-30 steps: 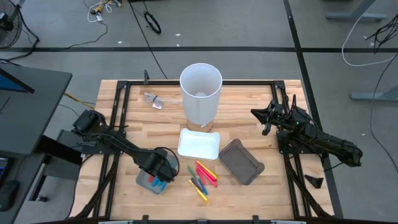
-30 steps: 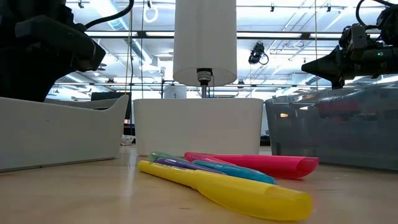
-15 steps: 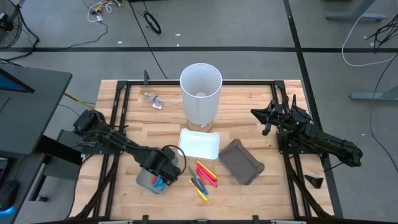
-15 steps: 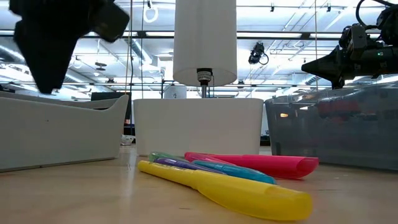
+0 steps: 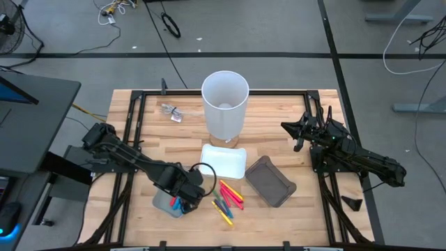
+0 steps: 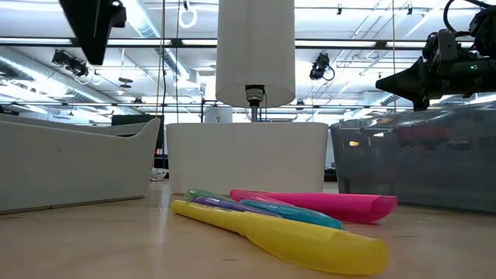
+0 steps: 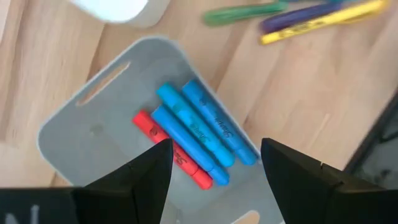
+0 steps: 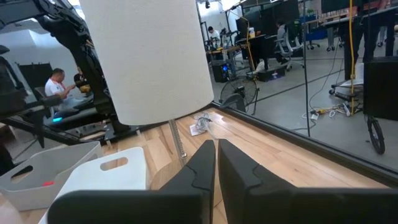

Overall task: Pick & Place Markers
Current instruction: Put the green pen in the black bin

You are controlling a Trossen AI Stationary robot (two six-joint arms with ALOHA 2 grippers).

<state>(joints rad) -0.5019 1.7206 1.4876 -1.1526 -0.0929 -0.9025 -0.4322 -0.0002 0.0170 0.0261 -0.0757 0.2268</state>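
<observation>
My left gripper hangs open above the light grey tray near the table's front left. Three blue markers and a red one lie side by side on the tray's floor. Several loose markers in pink, yellow, green and blue lie flat on the wood to the tray's right. In the low view only the left gripper's dark tip shows at the top left. My right gripper waits shut at the table's right side.
A white tray and a dark grey tray stand beyond the loose markers. A tall white cylinder stands at the far middle. A small crumpled clear piece lies at the far left. People sit in the room beyond.
My left gripper has risen up from the light grey tray and rolled about its own axis, staying open. It has drifted slightly toward the table's right edge. The markers in the tray and on the wood have stayed where they were.
</observation>
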